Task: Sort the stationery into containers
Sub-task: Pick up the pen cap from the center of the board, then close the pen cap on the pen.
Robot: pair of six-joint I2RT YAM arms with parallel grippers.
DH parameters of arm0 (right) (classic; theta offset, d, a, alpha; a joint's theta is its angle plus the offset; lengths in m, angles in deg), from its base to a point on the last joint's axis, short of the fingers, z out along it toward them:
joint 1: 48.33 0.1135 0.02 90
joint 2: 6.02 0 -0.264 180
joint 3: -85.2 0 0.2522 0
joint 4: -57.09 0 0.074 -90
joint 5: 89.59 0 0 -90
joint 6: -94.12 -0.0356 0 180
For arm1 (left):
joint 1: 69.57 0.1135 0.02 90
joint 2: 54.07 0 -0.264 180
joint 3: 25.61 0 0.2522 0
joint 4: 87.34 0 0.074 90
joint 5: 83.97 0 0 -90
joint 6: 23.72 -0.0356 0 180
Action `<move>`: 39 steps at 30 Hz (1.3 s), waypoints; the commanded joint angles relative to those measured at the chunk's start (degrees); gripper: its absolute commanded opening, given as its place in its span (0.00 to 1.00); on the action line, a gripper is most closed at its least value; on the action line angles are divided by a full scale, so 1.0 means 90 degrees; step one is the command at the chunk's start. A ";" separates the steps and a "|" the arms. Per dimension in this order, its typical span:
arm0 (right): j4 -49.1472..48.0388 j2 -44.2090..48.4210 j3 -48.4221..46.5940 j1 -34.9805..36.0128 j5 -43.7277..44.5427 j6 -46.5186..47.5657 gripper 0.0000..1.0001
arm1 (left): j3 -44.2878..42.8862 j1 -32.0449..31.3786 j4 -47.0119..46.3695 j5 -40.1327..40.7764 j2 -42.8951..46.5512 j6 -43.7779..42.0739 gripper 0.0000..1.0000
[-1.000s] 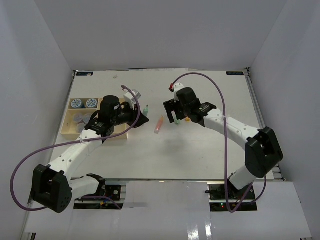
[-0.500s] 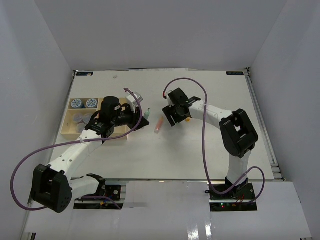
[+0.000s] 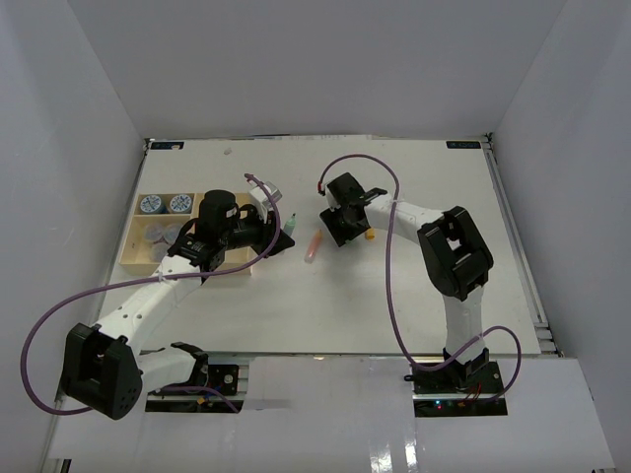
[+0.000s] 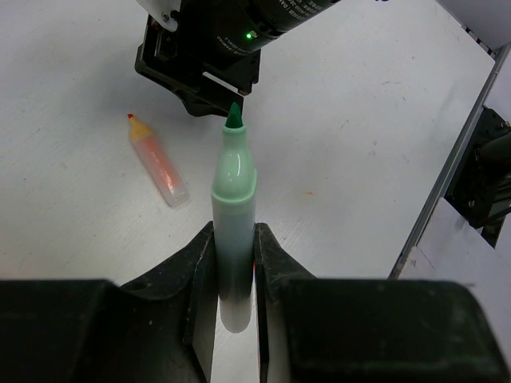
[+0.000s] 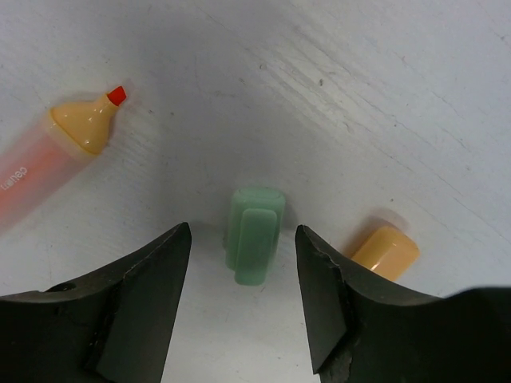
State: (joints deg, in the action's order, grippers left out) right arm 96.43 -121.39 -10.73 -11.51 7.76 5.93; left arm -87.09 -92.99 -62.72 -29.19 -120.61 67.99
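Narrowly apart: right gripper (image 5: pixel 241 230) fingers, green cap (image 5: pixel 255 239).

The pale green marker stick (image 4: pixel 233 231) has a dark green tip; the translucent pink-orange marker stick (image 4: pixel 157 163), a yellow collar and red nib. At 3 o'clock of the mint-green plastic cap (image 5: pixel 254 233) lies a peach-orange plastic cap (image 5: pixel 385 251).

Pale walls (image 3: pixel 296 69) around white table (image 3: pixel 394 305)
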 commanded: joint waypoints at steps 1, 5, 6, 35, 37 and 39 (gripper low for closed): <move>-0.0020 -0.0091 -0.0284 -0.0028 0.0023 0.0083 0.61 | 0.0010 0.0024 0.0015 -0.0168 0.0050 -0.0073 0.01; -0.0030 -0.0218 -0.0294 -0.0048 0.0042 0.0093 0.60 | 0.0000 0.0024 0.0025 -0.0168 0.0011 -0.0064 0.02; -0.0040 -0.0257 -0.0294 -0.0048 0.0033 0.0093 0.60 | 0.0000 0.0024 0.0015 -0.0178 0.0001 -0.0064 0.01; -0.0235 0.0940 0.0184 -0.0019 -0.0124 -0.0229 0.14 | -0.0019 0.0014 0.0025 -0.0383 -0.0038 -0.0005 0.02; -0.0488 0.1372 0.0437 0.0030 -0.0192 -0.0483 0.11 | -0.0010 0.0014 -0.0082 -0.0422 -0.0018 0.0063 0.02; -0.0770 0.2055 0.0662 0.0108 -0.0163 -0.0726 0.08 | -0.0019 -0.0024 -0.0238 -0.0452 0.0001 0.0247 0.02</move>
State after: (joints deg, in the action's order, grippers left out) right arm 95.27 -112.84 -5.84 -11.31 6.95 3.02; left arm -87.09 -92.99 -62.53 -31.13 -121.36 68.60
